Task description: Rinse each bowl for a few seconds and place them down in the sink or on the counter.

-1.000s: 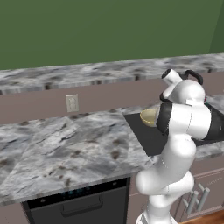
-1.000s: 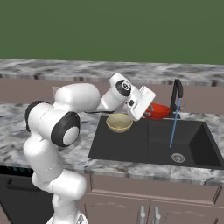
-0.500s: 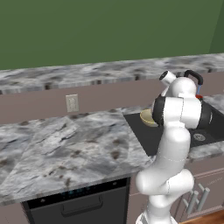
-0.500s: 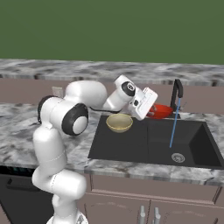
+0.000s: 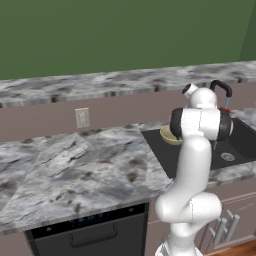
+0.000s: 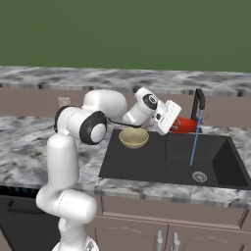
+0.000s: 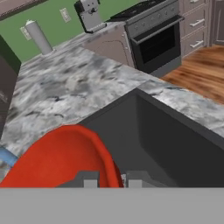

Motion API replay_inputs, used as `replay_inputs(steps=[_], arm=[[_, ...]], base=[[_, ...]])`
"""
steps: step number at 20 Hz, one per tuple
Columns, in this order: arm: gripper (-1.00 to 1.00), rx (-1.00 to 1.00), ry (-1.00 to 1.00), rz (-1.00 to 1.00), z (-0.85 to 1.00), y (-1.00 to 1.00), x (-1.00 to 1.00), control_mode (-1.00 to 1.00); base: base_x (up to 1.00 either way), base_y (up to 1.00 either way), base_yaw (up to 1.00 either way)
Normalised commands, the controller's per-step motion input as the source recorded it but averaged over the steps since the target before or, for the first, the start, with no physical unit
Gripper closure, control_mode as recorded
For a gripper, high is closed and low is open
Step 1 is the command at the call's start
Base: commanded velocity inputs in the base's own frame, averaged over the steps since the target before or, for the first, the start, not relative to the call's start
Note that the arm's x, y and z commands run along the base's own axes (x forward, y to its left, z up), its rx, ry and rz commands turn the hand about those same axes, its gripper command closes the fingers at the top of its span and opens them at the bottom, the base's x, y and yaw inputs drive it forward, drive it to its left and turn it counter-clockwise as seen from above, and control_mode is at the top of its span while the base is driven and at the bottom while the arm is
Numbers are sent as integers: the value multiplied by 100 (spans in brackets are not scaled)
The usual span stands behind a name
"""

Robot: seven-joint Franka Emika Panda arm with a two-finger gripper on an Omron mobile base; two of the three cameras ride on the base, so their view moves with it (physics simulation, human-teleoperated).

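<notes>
While the arm has swung its elbow round over the last second, the gripper (image 6: 177, 123) has stayed clamped on the rim of the red bowl (image 6: 185, 125) and has barely shifted, so the change is mostly in the arm's posture and not in where the bowl sits. In the hand view the two fingertips (image 7: 89, 180) pinch the red rim from either side, with the bowl's body swelling away ahead of them and to the left. From the right base view the bowl hangs just beyond the gripper, tilted, over the back edge of the sink (image 6: 147, 166), and the thin blue stream (image 6: 195, 139) from the faucet (image 6: 198, 101) falls right beside the bowl's far side; whether the water actually strikes the bowl I cannot tell. My reading is that the rinse of this first bowl is under way or about to start, and the holding pose suits that. The tan bowl (image 6: 134, 138) lies below and behind the gripper, resting at the sink's rear left corner, well clear of the fingers and not yet picked up. Next this bowl has to be set down in the sink or on the counter (image 6: 29, 142), which stretches away behind the gripper.
</notes>
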Motion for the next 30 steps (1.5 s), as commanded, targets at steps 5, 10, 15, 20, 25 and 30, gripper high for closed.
replay_inputs(steps=[5, 10, 15, 20, 25, 30], arm=[[100, -1, 0, 0, -17, -24, 32, -100], [100, 0, 0, 0, -13, -31, 30, -100], [100, 0, 0, 0, -11, -26, 31, -100], [100, 0, -1, 0, -2, -4, 6, -100], [100, 0, 0, 0, 7, 1, -7, -100], [100, 0, 0, 0, 17, 10, -19, -100]], base=[[0, 0, 0], [0, 0, 0], [0, 0, 0], [0, 0, 0], [0, 0, 0], [0, 0, 0]])
